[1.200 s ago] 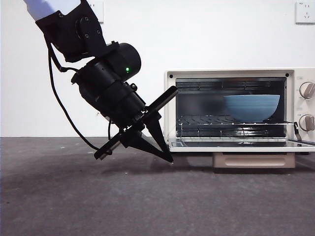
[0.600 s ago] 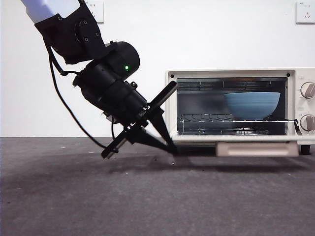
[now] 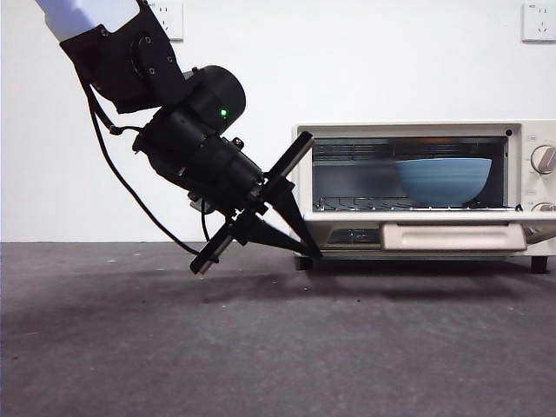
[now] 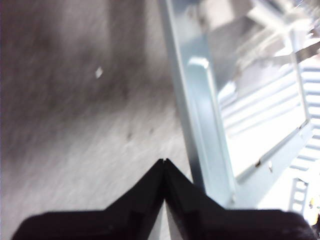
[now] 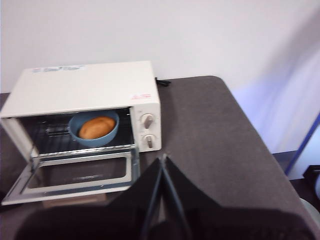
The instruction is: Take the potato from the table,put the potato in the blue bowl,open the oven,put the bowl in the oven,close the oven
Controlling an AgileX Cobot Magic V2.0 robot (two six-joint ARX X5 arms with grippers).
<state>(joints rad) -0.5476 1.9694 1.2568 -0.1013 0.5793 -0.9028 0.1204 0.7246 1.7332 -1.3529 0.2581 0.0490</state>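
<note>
The cream-white oven (image 3: 417, 129) stands at the right on the dark grey table (image 3: 261, 347). Its door (image 3: 452, 236) hangs partly raised, with the tan handle facing the camera. Inside, the blue bowl (image 3: 443, 180) rests on the rack. From above, the right wrist view shows the orange-brown potato (image 5: 96, 127) lying in the bowl (image 5: 111, 136). My left gripper (image 3: 311, 254) is shut, its tip at the lower left corner of the door (image 4: 200, 100). My right gripper (image 5: 163, 160) is shut and empty, high above the table in front of the oven (image 5: 85, 80).
Two wall sockets (image 3: 539, 19) sit high on the white wall behind. The left arm's black cable (image 3: 130, 208) loops down at the left. The table's right edge (image 5: 250, 130) drops off beside the oven.
The oven door has swung up from lying flat to partly raised. My left gripper has moved right and slightly up, staying at the door's left corner.
</note>
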